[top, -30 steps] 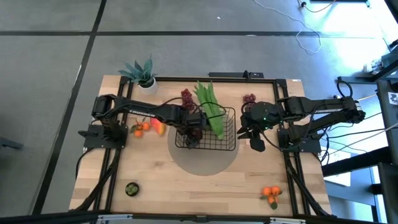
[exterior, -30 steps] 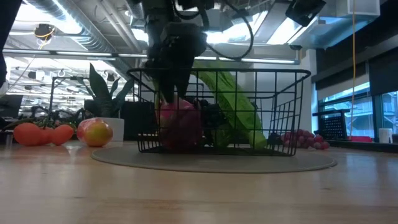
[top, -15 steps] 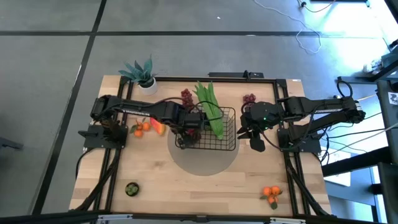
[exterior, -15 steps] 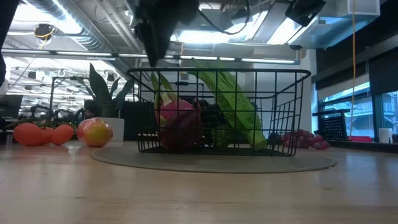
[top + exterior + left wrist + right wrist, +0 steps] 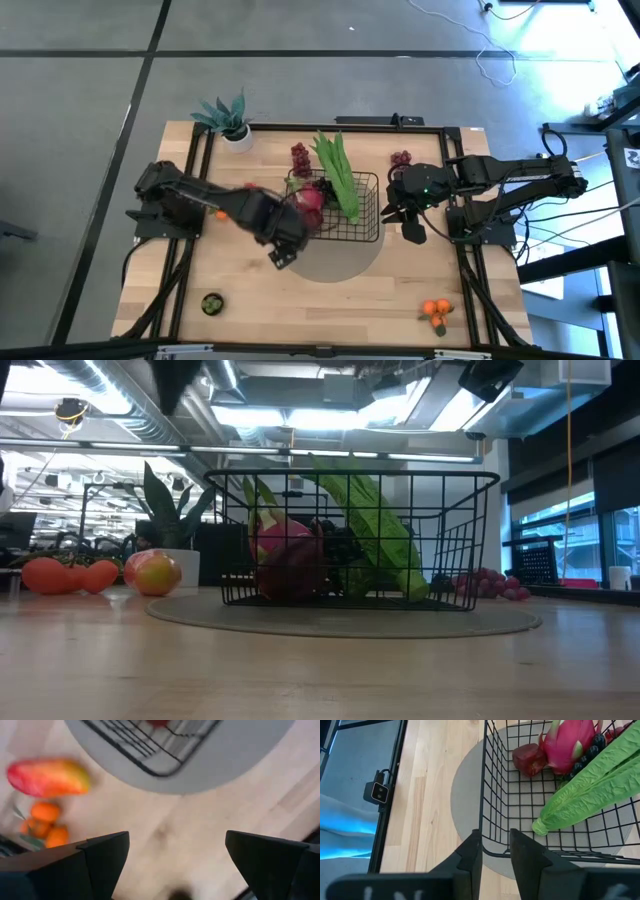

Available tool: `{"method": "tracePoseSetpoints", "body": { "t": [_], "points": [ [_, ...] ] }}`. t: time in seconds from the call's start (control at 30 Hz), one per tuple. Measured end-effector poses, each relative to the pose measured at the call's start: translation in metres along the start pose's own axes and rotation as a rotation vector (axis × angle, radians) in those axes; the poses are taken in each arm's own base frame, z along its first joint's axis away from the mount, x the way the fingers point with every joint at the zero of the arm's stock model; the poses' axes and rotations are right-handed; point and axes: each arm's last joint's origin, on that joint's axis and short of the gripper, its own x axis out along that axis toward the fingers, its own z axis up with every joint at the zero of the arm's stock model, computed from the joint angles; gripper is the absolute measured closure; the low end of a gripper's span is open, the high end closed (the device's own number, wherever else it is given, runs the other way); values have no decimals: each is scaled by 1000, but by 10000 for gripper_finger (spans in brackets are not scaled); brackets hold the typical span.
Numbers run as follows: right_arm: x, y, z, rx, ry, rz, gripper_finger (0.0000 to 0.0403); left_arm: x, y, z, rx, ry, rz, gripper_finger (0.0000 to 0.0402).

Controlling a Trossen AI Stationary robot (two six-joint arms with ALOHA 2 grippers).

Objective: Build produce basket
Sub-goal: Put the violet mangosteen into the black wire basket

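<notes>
The black wire basket [image 5: 340,222] stands on a round grey mat [image 5: 330,264]. In it lie a pink dragon fruit [image 5: 311,200], a dark red fruit [image 5: 529,759], dark grapes [image 5: 585,757] and long green leaves [image 5: 340,180] that stick out over its far rim. My left gripper [image 5: 279,256] hangs open and holds nothing, above the wood off the basket's near left corner; its wrist view shows its gripper [image 5: 175,862] over bare table. My right gripper [image 5: 390,214] is part open and empty, above the table just right of the basket. A mango [image 5: 47,776] and oranges [image 5: 42,820] lie left of the basket. My right gripper is clear of the basket's right wall, both fingers in the air high above the rim. The fingers slant down from the table's right side. The basket stands level on the mat.
A spiky plant in a white pot [image 5: 228,118] stands at the far left. Red grapes [image 5: 300,155] and another bunch [image 5: 400,158] lie beyond the basket. Oranges [image 5: 435,312] sit at the near right, a green fruit [image 5: 211,302] at the near left.
My left gripper has risen out of the basket and swung toward the table's near left, rolling as it went. The dragon fruit stays where it lay in the basket. The basket has not shifted.
</notes>
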Motion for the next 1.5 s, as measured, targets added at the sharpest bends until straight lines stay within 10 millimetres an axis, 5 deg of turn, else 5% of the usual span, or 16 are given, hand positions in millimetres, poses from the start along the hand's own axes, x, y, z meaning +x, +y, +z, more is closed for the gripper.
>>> {"method": "tracePoseSetpoints", "body": {
  "t": [0.37,0.73,0.9,1.5],
  "points": [
    [0,0,0,-1,-2,1,318,-9,-36,-75,-140,32,-19,83],
    [0,10,6,-146,-60,152,318,-18,-49,-140,-163,-70,-11,83],
    [-1,12,11,-143,-111,168,318,-19,-38,-144,-224,-185,96,83],
    [-9,19,7,-253,-130,201,318,-27,-15,-96,-278,-157,96,83]
  ]
}}
